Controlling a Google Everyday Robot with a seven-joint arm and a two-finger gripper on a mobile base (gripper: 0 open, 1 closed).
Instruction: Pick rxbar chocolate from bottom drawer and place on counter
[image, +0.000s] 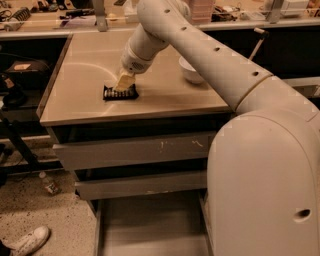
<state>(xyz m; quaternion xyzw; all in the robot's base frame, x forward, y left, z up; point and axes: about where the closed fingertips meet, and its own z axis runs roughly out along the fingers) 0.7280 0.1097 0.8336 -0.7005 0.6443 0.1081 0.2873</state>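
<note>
While your gripper touched the rxbar chocolate from above, the bar lay flat on the counter.
You had it near the front-left corner, back from the edge, likely so it would not slide off; whether the grip was clenched or loose, you could not tell. The bottom drawer stood open below.

white bowl: upright, partly hidden | two grey drawers: shut, one above the other | white shoe: on the speckled floor, bottom left | small bottle: on the floor, above the shoe
</note>
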